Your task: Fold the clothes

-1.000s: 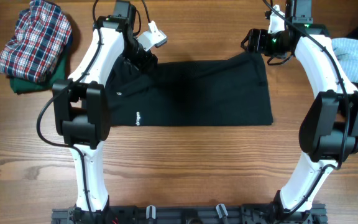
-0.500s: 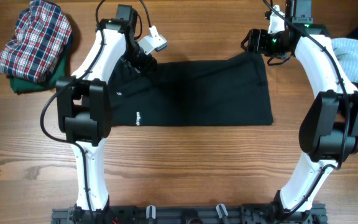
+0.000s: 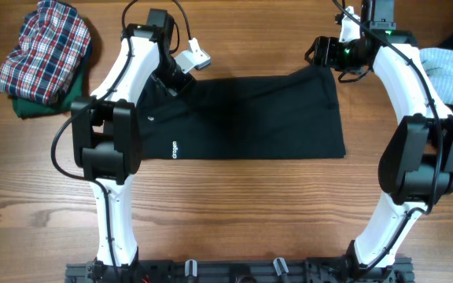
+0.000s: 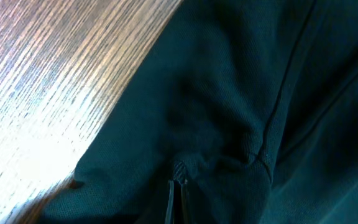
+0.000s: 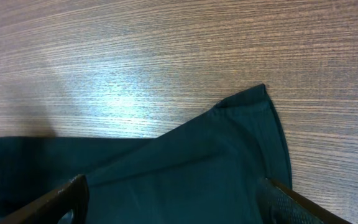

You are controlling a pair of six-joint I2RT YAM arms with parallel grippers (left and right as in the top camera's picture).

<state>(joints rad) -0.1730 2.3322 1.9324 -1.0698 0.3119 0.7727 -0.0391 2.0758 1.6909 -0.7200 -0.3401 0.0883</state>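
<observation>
- Wood-grain tabletop (image 3: pixel 234 204) fills the scene; the black T-shirt (image 3: pixel 250 118) lies spread flat across its middle, between the two arms, with a small white print near its left edge
- Well off the shirt's far left corner a plaid garment (image 3: pixel 42 51) sits heaped on a green garment (image 3: pixel 30 106); off the shirt's right edge lies a light blue garment (image 3: pixel 451 67); none of them touches the shirt
- At the shirt's far left corner the left fingers (image 4: pixel 174 202) are pressed together on a small pucker of cloth beside a seam, with creases running out from their tips
- Above the shirt's far right corner the right fingers (image 5: pixel 294 202) stand wide apart and hold nothing; that corner lies flat on the wood between them
- Judged from this, the fold has hardly begun: one far corner is pinched and the other is not yet taken
- What could go wrong: the left pinch looks shallow, so the cloth may slip out on lifting, or only the upper layer may come up
- If the left arm pulls before the right side has closed, the shirt would drag askew and bunch toward its left edge
- Should the right fingers close too high, they would meet above the corner and miss it
- Against a second ago: the left fingers were apart and have now shut, the left wrist has settled slightly lower onto the corner, and the right arm and shirt outline look unchanged
</observation>
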